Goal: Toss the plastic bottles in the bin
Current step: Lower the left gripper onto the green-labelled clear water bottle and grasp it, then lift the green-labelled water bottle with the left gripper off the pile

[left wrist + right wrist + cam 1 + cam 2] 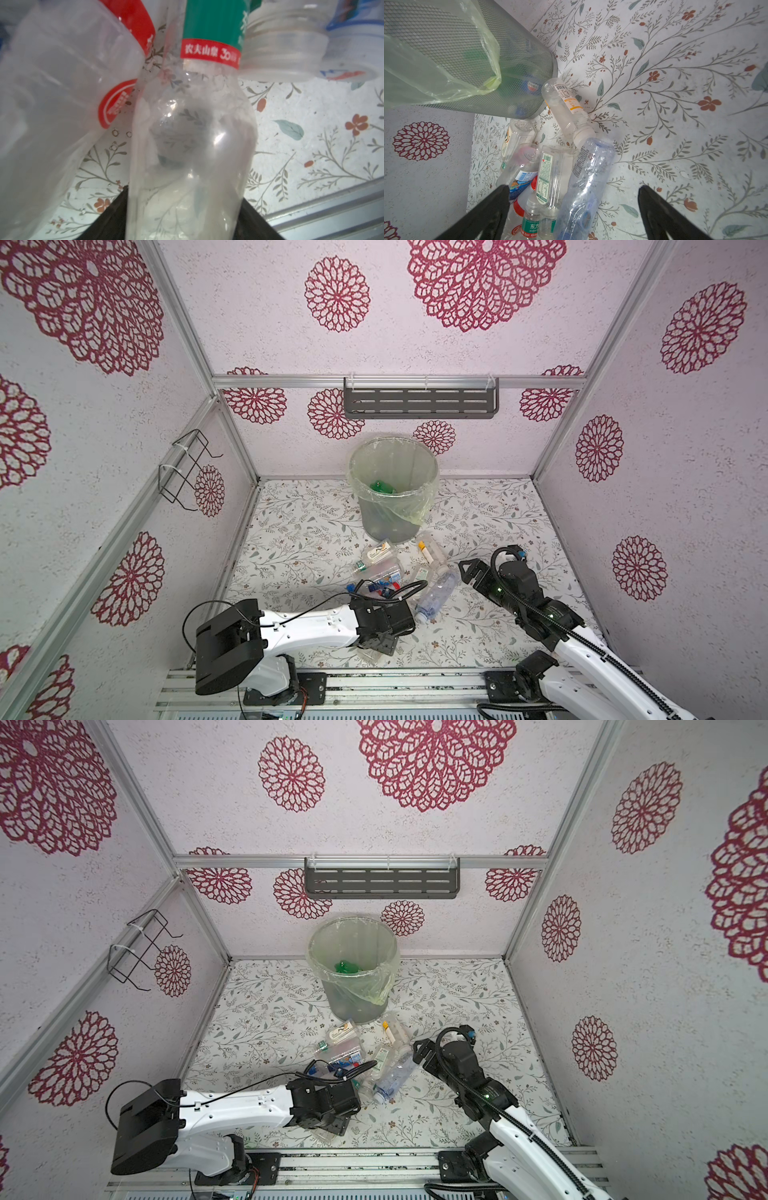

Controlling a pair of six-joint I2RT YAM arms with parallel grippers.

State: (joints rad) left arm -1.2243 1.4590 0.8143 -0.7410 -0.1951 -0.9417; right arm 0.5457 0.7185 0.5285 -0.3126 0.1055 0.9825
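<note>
Plastic: a clear bottle (193, 128) is between the left tool's closing jaws at the worktop (311, 145); the right tool (574, 187) is held spread, empty, beside the bottle pile (548, 176).

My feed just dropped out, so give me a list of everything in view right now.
bin: one, grey with yellowish liner, upright at the table's back.
green bottle: one visible, inside the bin.
bottles: at least seven, mostly clear, piled before the bin.
shelf: one, dark, back wall.
rack: one, black wire, left wall.
table: one, floral.
left gripper: black, jaws either side of a clear bottle; grip unclear.
right gripper: black, open, at the pile's right edge.
</note>
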